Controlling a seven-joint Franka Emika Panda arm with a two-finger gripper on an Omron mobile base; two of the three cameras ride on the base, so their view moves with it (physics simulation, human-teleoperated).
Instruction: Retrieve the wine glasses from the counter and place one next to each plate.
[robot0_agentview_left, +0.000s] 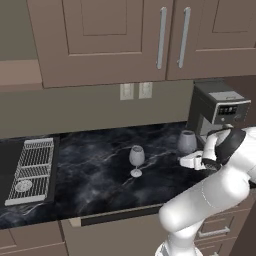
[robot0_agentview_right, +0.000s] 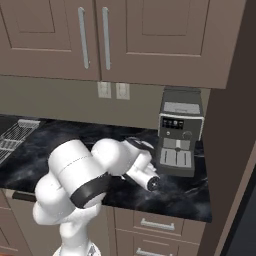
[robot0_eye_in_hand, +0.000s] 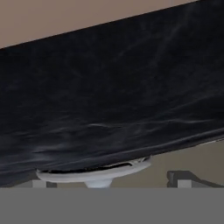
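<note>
Two wine glasses stand upright on the black marble counter (robot0_agentview_left: 95, 175). One glass (robot0_agentview_left: 136, 160) is near the middle. The other glass (robot0_agentview_left: 187, 142) is to the right, in front of the coffee machine. My gripper (robot0_agentview_left: 184, 159) sits low beside this right glass, at the height of its stem. In the hand view the pale round foot of the glass (robot0_eye_in_hand: 96, 173) lies between my spread fingertips (robot0_eye_in_hand: 188, 177), and the gripper (robot0_eye_in_hand: 114, 180) is open with nothing gripped. In the right base view my arm hides the glasses. The plates are out of view.
A grey coffee machine (robot0_agentview_left: 220, 110) (robot0_agentview_right: 180, 137) stands right behind my hand. A ribbed grey drainer (robot0_agentview_left: 32, 170) lies at the counter's left end. Taupe upper cabinets (robot0_agentview_left: 110, 35) hang over the counter, and a tall panel (robot0_agentview_right: 235, 125) closes the right side.
</note>
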